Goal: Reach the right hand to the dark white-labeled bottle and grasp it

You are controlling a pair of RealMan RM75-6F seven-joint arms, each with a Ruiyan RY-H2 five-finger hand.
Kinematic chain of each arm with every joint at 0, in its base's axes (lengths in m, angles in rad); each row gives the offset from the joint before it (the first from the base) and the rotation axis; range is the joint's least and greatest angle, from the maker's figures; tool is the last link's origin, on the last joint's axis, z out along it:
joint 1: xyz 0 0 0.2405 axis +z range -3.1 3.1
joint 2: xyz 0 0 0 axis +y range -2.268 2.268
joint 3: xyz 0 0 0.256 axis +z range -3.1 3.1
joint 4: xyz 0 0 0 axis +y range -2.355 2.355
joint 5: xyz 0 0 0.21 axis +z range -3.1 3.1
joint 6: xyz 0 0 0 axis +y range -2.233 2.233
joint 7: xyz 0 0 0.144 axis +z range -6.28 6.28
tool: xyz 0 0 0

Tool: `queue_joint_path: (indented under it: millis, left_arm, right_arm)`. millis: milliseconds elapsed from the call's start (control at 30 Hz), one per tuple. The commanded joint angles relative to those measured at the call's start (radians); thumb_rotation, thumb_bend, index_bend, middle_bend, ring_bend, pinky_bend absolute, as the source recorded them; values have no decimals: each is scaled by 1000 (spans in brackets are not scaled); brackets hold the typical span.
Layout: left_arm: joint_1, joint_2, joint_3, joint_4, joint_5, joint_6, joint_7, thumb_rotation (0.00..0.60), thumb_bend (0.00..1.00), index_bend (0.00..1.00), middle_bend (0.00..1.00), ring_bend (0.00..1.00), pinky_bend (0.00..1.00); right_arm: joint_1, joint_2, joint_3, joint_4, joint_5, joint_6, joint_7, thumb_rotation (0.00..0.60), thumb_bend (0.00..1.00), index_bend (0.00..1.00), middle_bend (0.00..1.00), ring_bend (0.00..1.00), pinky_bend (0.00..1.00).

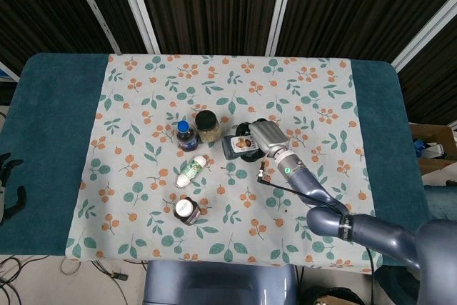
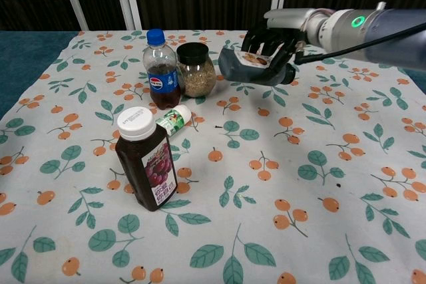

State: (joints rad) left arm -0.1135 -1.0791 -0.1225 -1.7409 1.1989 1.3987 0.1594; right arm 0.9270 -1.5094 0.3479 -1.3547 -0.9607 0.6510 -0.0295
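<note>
The dark bottle with a white label (image 2: 245, 65) is off the cloth, lying sideways in the air right of the jar. My right hand (image 2: 273, 39) grips it from above and behind, fingers wrapped around its sides. In the head view the same bottle (image 1: 238, 146) sticks out to the left of the right hand (image 1: 263, 136). My left hand (image 1: 8, 182) shows at the far left edge, off the table, fingers apart and holding nothing.
On the floral cloth (image 2: 279, 184) stand a cola bottle with a blue cap (image 2: 162, 71), a black-lidded jar (image 2: 195, 70) and a dark juice bottle with a white cap (image 2: 146, 161). A small white-and-green bottle (image 2: 172, 120) lies between them.
</note>
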Motion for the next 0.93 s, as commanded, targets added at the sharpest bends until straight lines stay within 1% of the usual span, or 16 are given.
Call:
queue_joint_path:
  millis: [33, 167, 300, 367, 400, 433, 500, 567, 633, 667, 700, 733, 867, 933]
  left_arm:
    - [1, -1, 1, -2, 1, 4, 2, 600, 528, 207, 69, 104, 16]
    - [4, -2, 1, -4, 2, 11, 7, 600, 528, 209, 69, 104, 16]
    - [6, -3, 2, -6, 3, 16, 8, 600, 528, 209, 69, 104, 16]
    - [7, -3, 3, -6, 3, 17, 9, 600, 527, 210, 69, 104, 16]
    - [8, -3, 3, -6, 3, 18, 9, 600, 528, 210, 69, 104, 16]
    - [8, -3, 3, -6, 3, 18, 9, 600, 528, 210, 69, 104, 16]
    - [8, -2, 2, -7, 1, 18, 9, 600, 528, 211, 69, 104, 16]
    - [8, -2, 2, -7, 1, 19, 10, 600, 528, 211, 69, 104, 16]
    - [9, -3, 3, -8, 1, 19, 11, 600, 527, 211, 69, 104, 16]
    - [9, -3, 3, -8, 2, 20, 11, 600, 527, 211, 69, 104, 16]
    - [9, -3, 3, -8, 2, 20, 12, 600, 528, 211, 69, 104, 16]
    - [9, -3, 3, -8, 3, 20, 12, 600, 528, 211, 69, 104, 16]
    - [9, -4, 3, -8, 3, 22, 14, 600, 528, 212, 69, 104, 16]
    - [9, -4, 3, -8, 2, 21, 14, 600, 528, 211, 69, 104, 16]
  right_arm:
    - [-105, 161, 53, -150, -76, -55, 211, 600, 415, 526, 529, 448, 221]
    - [-182, 264, 95, -233, -183, -102, 436, 600, 415, 526, 524, 446, 221]
    - [-253, 333, 129, -279, -329, -116, 707, 600, 414, 526, 522, 444, 221]
    - [-292, 367, 129, -293, -423, -92, 858, 600, 415, 526, 522, 443, 221]
    - [-311, 385, 123, -297, -475, -70, 943, 600, 415, 525, 521, 443, 221]
    - [-322, 397, 116, -298, -513, -51, 1002, 600, 415, 526, 521, 442, 221]
    - [-346, 432, 81, -283, -633, 23, 1191, 600, 415, 526, 520, 441, 221]
    - [-352, 461, 25, -240, -761, 124, 1393, 600, 415, 525, 517, 441, 221]
    - [-345, 480, -40, -168, -877, 246, 1594, 600, 415, 525, 513, 439, 221]
    - [-342, 486, -61, -140, -911, 289, 1656, 600, 415, 525, 511, 437, 221]
    - [-293, 452, -71, -88, -934, 303, 1737, 600, 414, 525, 510, 436, 221]
    - [-277, 442, -94, -41, -957, 343, 1807, 600, 414, 525, 509, 433, 221]
    - [-260, 436, -191, 123, -1044, 567, 2096, 600, 416, 526, 506, 424, 221]
    - [-262, 428, -217, 180, -1060, 654, 2194, 600, 416, 525, 503, 421, 221]
